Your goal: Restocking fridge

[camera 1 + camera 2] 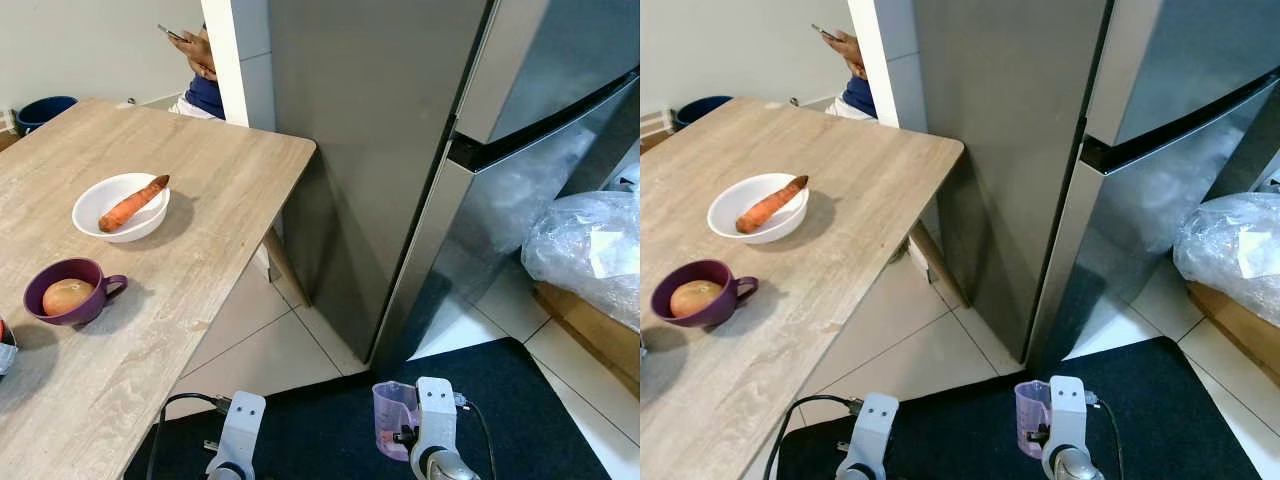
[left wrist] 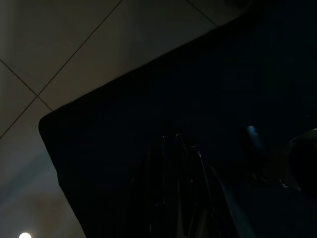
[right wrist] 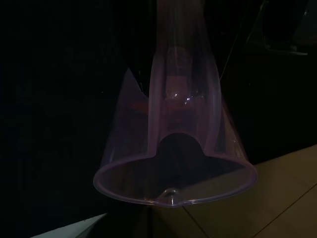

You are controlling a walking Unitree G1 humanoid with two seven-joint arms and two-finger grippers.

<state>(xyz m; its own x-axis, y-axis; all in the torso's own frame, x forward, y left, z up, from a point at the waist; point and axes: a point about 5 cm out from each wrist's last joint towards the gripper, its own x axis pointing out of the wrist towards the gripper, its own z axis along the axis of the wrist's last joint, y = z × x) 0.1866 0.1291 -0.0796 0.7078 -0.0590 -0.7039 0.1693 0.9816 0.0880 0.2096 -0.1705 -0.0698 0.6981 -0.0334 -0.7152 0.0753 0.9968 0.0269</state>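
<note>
Pale floor tiles (image 1: pixel 290 345) run between a wooden table (image 1: pixel 215 250) on the robot's left and a tall grey fridge (image 1: pixel 400 150) ahead, both its doors closed; the table's corner stops just short of the fridge side, leaving a narrow tiled lane, and a dark mat (image 1: pixel 540 410) lies at the fridge's foot. On the table I count one white bowl (image 1: pixel 100 205) with one carrot (image 1: pixel 133 203) across it, and one purple mug (image 1: pixel 70 290) holding one onion (image 1: pixel 66 295), all well back from the near edge. Behind the table's far corner a person (image 1: pixel 200 75) holds a phone. One bulging plastic bag (image 1: pixel 590 250) sits on a wooden ledge to the right of the fridge. Low down, the right gripper (image 1: pixel 405 436) carries one clear purple measuring jug (image 1: pixel 393 418) above the mat, and the left arm (image 1: pixel 238 435) hangs idle beside it. From the right eye the same layout shows, with open tile under the table edge. Looking along the left wrist, it is very dark: mat edge against tile, and I cannot tell how the left gripper's fingers stand. Looking along the right wrist, the jug's rim and spout face the camera, the fingers clamped on it.
</note>
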